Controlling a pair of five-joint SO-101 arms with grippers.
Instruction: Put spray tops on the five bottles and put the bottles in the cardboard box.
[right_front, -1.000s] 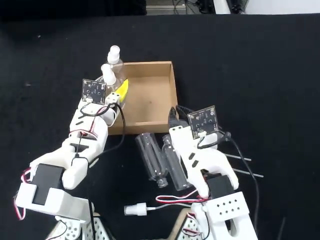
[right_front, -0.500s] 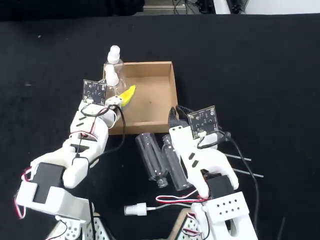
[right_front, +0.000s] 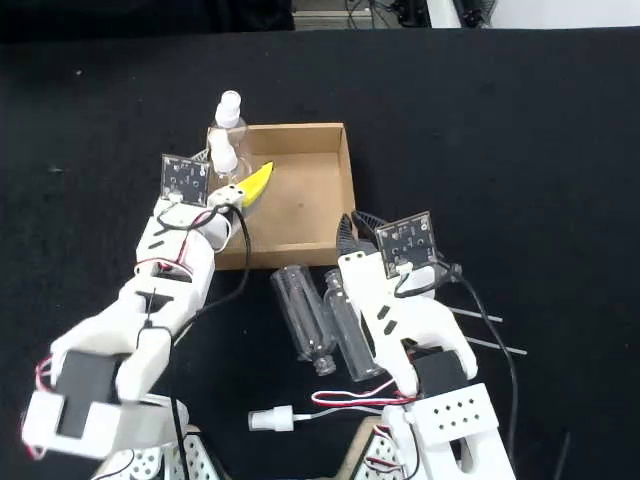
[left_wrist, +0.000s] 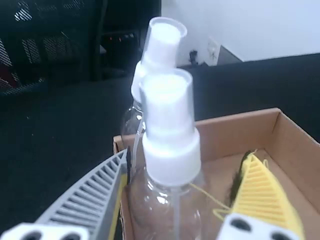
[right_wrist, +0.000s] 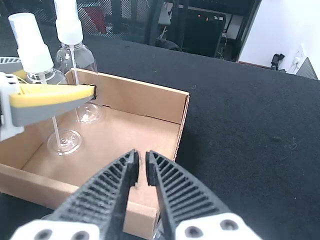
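Note:
Two clear bottles with white spray tops stand upright in the far left corner of the cardboard box (right_front: 300, 215), the rear one (right_front: 229, 110) behind the nearer one (right_front: 222, 155). My left gripper (right_front: 238, 170) is open around the nearer bottle (left_wrist: 167, 150). The grey finger (left_wrist: 95, 192) and the yellow finger (left_wrist: 257, 187) stand apart from its sides. My right gripper (right_wrist: 141, 165) is shut on nothing, just above the box's near wall (right_wrist: 75, 190). Two uncapped bottles (right_front: 303, 312) (right_front: 350, 325) lie on the table beside the right arm. A loose spray top (right_front: 272, 418) lies near the front.
The black table surrounds the box. Two thin rods (right_front: 480, 320) lie on the cloth to the right of the right arm. The right half of the box floor (right_wrist: 135, 135) is bare.
The left gripper's yellow finger swung away from the nearer capped bottle, letting it go inside the box. The right arm stayed still.

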